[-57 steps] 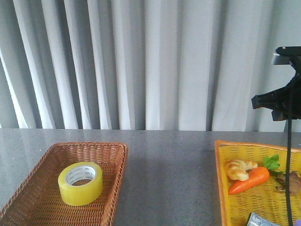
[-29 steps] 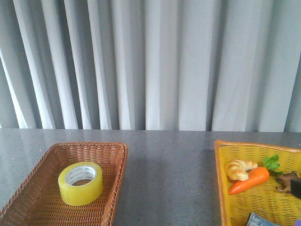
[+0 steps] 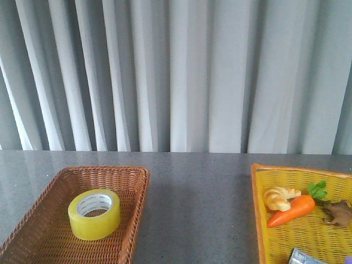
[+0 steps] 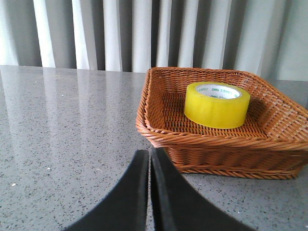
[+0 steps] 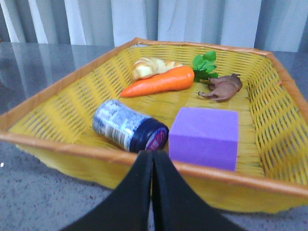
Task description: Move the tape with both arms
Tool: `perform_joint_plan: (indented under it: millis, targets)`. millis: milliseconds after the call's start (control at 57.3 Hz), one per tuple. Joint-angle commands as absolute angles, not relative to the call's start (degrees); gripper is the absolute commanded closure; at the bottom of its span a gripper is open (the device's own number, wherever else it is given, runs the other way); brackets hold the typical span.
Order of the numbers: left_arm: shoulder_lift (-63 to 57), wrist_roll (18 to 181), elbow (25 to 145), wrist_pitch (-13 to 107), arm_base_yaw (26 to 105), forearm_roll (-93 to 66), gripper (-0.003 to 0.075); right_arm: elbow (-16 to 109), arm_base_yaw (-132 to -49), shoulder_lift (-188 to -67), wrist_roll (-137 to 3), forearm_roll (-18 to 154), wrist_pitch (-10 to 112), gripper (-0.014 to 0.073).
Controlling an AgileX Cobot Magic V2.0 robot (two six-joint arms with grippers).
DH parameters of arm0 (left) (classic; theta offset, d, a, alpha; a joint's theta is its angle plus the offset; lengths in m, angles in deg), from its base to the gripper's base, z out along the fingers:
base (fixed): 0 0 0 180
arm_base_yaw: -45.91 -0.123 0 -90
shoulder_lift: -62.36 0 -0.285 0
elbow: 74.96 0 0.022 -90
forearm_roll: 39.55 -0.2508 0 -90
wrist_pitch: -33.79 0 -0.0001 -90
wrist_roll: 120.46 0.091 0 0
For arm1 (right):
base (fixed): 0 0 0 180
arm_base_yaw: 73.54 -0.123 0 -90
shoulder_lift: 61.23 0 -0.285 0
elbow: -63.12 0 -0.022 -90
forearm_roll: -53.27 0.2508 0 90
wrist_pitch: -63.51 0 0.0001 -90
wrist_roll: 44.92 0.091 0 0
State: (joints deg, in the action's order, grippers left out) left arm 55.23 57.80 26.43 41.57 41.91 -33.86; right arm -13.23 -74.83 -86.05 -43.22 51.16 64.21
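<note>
The yellow tape roll (image 3: pixel 94 214) with a white printed core lies flat in the brown wicker basket (image 3: pixel 135 214) at the left of the table. It also shows in the left wrist view (image 4: pixel 217 104), inside the same basket (image 4: pixel 202 144). My left gripper (image 4: pixel 149 159) is shut and empty, low over the grey table, just outside the basket's near wall. My right gripper (image 5: pixel 153 160) is shut and empty, just outside the near rim of the yellow basket (image 5: pixel 72 151). Neither arm shows in the front view.
The yellow basket (image 3: pixel 261 220) at the right holds an orange toy carrot (image 3: pixel 291 211), a croissant (image 3: pixel 279 197) and a brown toy animal (image 3: pixel 337 214). The right wrist view also shows a blue-labelled jar (image 5: pixel 129 126) and a purple block (image 5: pixel 204 136). A grey curtain hangs behind the table.
The right arm, high at the right edge of the front view a second ago, has dropped out of that view. The tape and baskets have not moved.
</note>
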Motion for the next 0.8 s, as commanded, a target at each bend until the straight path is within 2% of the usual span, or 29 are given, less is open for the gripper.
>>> perform_joint_plan:
  millis: [0,140,401,786]
  targets:
    - [56.11,57.75,26.87,37.75,41.91,-33.67,0.0725,-16.13,-74.5,-81.44,-43.57,50.7,70.47,0.0601]
    - [56.11,57.75,26.87,37.75,41.91,-33.67,0.0725,-15.85,-74.5,-75.83,-43.63,50.6,64.6,0.0601]
    - [56.11,57.75,26.87,37.75,41.91,-33.67,0.0725,-15.85,-74.5,-67.92,-43.77,50.5,63.9,0.0601]
    - [56.11,57.75,26.87,37.75,41.91,-33.67,0.0725,-15.85,-74.5,-67.78,-43.77,50.88,63.51,0.0601]
